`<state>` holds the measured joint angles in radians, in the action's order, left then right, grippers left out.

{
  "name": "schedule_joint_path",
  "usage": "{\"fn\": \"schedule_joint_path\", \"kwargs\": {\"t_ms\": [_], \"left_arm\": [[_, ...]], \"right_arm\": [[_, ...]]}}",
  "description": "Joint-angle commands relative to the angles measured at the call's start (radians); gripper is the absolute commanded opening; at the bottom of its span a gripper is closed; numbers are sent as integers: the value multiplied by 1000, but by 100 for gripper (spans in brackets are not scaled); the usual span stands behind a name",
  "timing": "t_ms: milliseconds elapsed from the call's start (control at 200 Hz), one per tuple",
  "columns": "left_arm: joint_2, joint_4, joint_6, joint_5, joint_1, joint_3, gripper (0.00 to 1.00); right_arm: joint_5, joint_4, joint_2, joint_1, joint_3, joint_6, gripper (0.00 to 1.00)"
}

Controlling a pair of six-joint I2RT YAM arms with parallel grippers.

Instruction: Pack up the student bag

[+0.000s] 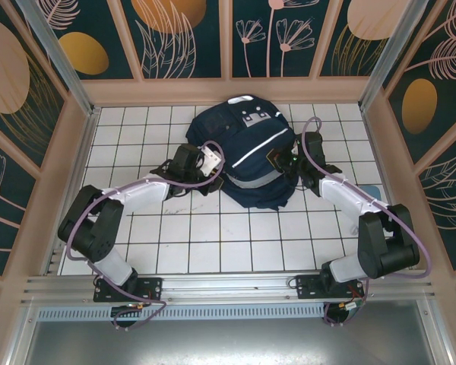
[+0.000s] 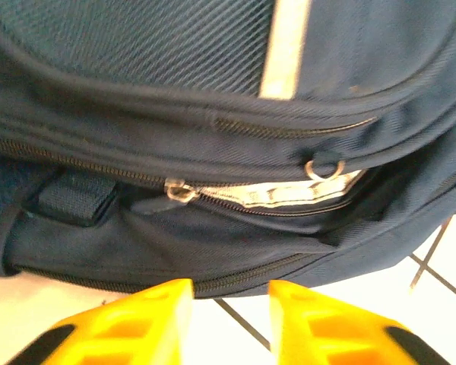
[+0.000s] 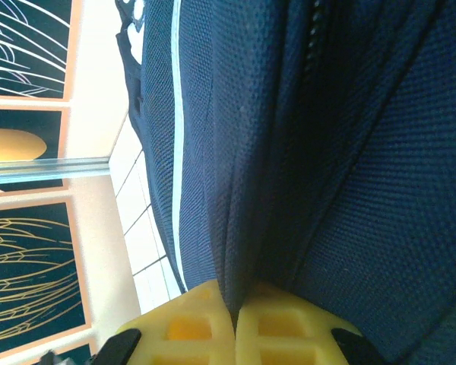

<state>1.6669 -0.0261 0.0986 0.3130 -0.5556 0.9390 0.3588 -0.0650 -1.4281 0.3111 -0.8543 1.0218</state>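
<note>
The student bag [image 1: 247, 148], dark navy with a thin white stripe, lies on the white tiled table at mid-back. My left gripper [image 1: 213, 162] is at its left side. In the left wrist view the left gripper [image 2: 229, 304] stands open just short of the student bag [image 2: 213, 91], with bare tile between its yellow fingers [image 2: 144, 319]. A zipper [image 2: 181, 190] is partly open, and something pale shows inside. My right gripper [image 1: 285, 160] is at the bag's right side. In the right wrist view the right gripper [image 3: 235, 312] is shut on a fold of the student bag [image 3: 327, 152].
Bare tiles lie left of the bag, under my left arm. Patterned walls [image 1: 190, 38] enclose the table at the back and both sides. A metal rail [image 1: 228, 285] runs along the near edge.
</note>
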Motion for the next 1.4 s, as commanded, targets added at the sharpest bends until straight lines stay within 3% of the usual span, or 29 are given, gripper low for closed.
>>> {"fn": "schedule_joint_path", "kwargs": {"t_ms": [0, 180, 480, 771, 916, 1001, 1241, 1396], "left_arm": [[68, -29, 22, -32, -1, 27, 39], [154, -44, 168, -53, -1, 101, 45], [177, -67, 208, -69, 1, 145, 42], [189, -55, 210, -84, 11, 180, 25], [229, -12, 208, 0, 12, 206, 37], [243, -9, 206, 24, 12, 205, 38], [246, 14, 202, 61, 11, 219, 9], [197, 33, 167, 92, 12, 189, 0]], "right_arm": [[-4, -98, -4, -5, -41, -19, 6], [6, -96, -3, -3, -45, -18, 6], [9, -94, 2, -4, -46, -17, 6], [10, -93, 3, -4, -42, -16, 7], [11, -99, 5, -5, -36, -10, 7], [12, -99, 6, -5, -37, -10, 7], [5, -93, 5, -4, -38, -15, 7], [-1, -98, -7, -4, -35, -12, 7]]}}
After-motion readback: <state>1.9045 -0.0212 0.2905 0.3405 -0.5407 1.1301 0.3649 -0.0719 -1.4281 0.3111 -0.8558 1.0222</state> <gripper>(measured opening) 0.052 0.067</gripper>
